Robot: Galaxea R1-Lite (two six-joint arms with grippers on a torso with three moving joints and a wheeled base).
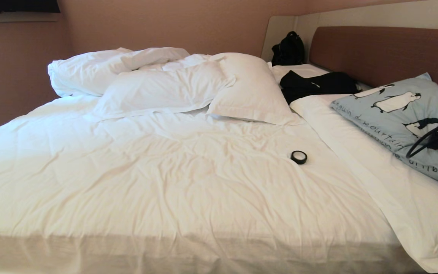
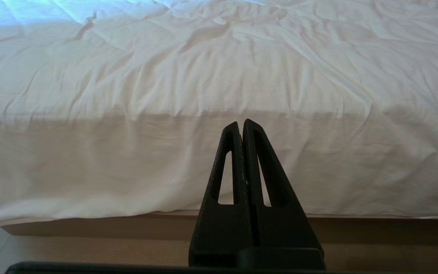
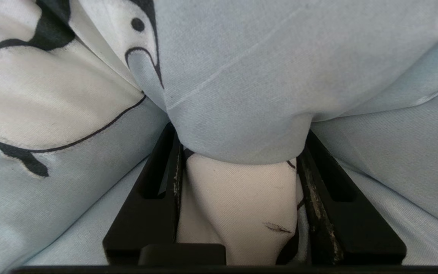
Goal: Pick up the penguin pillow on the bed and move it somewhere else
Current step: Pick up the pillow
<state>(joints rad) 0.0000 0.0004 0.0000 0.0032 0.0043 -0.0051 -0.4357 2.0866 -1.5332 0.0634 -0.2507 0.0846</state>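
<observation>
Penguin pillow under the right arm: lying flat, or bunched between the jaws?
Bunched. The pale blue-grey penguin-print pillow bulges in a fold between the jaws of the right gripper, which press its fabric from both sides.

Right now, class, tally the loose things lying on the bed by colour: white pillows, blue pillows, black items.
White pillows: 3
Blue penguin pillow: 1
Black tape roll: 1
Black garment: 1
Black bag: 1
Total: 7

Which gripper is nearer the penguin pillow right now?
Right. The right gripper has a fold of the penguin pillow bunched between its fingers; the left gripper is shut, low at the bed's near edge.
</observation>
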